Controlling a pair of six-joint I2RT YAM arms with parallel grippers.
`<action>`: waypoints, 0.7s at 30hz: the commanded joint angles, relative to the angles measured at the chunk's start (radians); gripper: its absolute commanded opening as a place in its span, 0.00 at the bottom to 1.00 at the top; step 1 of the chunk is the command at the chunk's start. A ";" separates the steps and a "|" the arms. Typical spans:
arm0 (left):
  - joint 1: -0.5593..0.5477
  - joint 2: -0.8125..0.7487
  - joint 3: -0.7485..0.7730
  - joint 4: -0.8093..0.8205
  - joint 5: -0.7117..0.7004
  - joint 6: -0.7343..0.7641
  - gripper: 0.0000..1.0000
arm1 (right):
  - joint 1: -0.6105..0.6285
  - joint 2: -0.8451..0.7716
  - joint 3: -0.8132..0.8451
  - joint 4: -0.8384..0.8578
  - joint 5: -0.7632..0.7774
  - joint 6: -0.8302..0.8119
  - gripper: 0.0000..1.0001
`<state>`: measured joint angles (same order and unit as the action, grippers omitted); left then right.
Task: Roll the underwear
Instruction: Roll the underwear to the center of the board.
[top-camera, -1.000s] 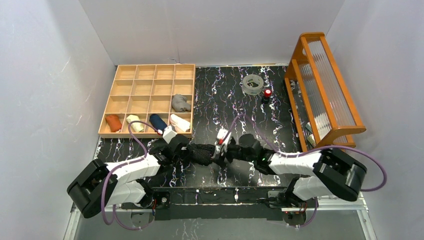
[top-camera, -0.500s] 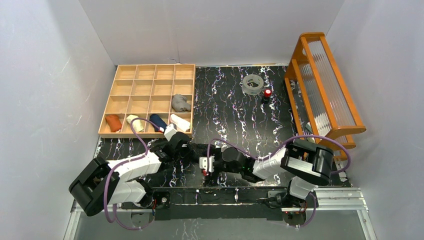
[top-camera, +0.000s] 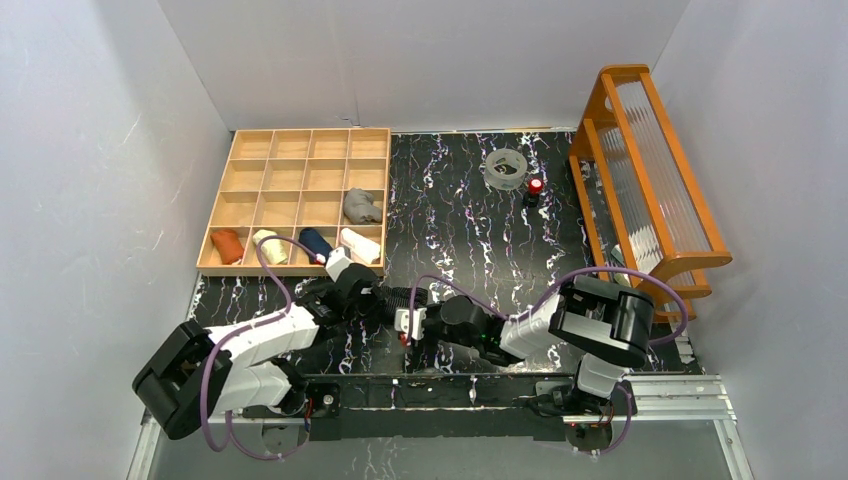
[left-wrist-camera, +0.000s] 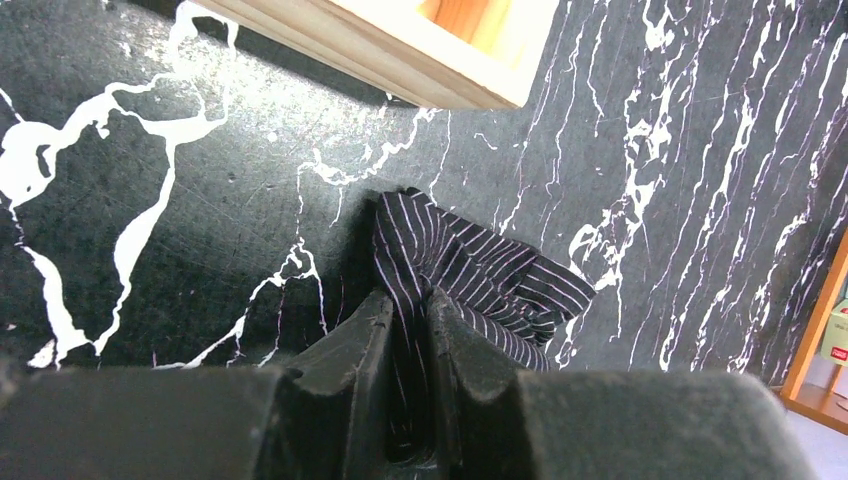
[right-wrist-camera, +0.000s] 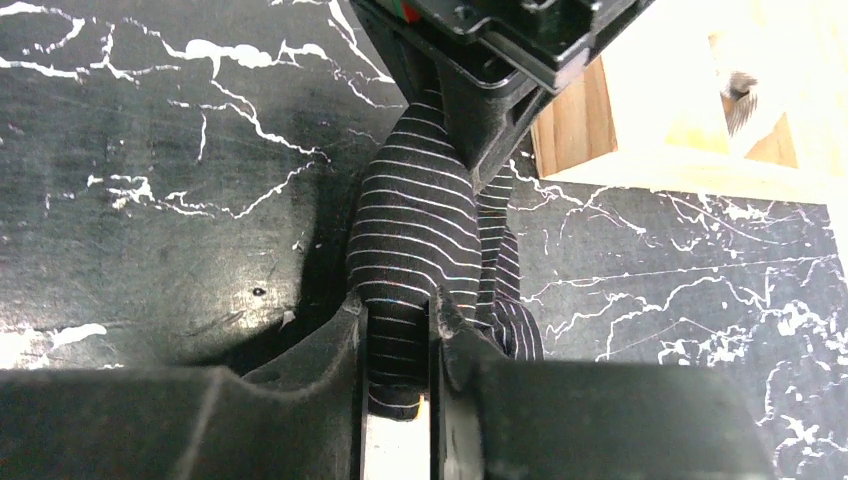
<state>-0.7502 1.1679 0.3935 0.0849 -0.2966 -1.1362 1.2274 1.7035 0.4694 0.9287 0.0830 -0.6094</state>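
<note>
Striped underwear (right-wrist-camera: 410, 230) lies on the counter (top-camera: 470, 230) just off the near right corner of the tray (top-camera: 310, 131), bunched into a short loose roll running between the two hands. Left hand (left-wrist-camera: 405, 310): fingers together, clamped on the end of the cloth nearer the tray corner; folds fan out beyond the tips. Right hand (right-wrist-camera: 395, 310): fingers closed on the opposite end of the roll, fabric bulging above the pinch. Handling, judged: very light, thin knit, fully limp, with no stiffness to hold a shape unaided. The layers look free to slide on each other, so the roll likely slackens if either pinch lets go. Not fragile; a firm squeeze does no harm. The bundle may drag on the counter rather than turn. Best hold, judged: across the full thickness of the roll at its ends, catching every layer, not a single outer fold. The waistband would give the thickest bite, but I cannot tell where it sits.
</note>
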 joint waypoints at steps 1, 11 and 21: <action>0.009 -0.056 -0.019 -0.059 -0.010 0.024 0.23 | -0.010 -0.015 0.020 -0.108 -0.027 0.171 0.17; 0.016 -0.143 -0.027 -0.090 0.043 0.017 0.66 | -0.144 -0.031 0.045 -0.202 -0.392 0.699 0.12; 0.014 -0.136 -0.021 -0.047 0.155 0.041 0.70 | -0.303 0.045 0.011 -0.157 -0.563 1.133 0.11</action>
<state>-0.7387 1.0344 0.3805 0.0227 -0.1864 -1.1049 0.9794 1.6875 0.5159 0.8455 -0.3695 0.2710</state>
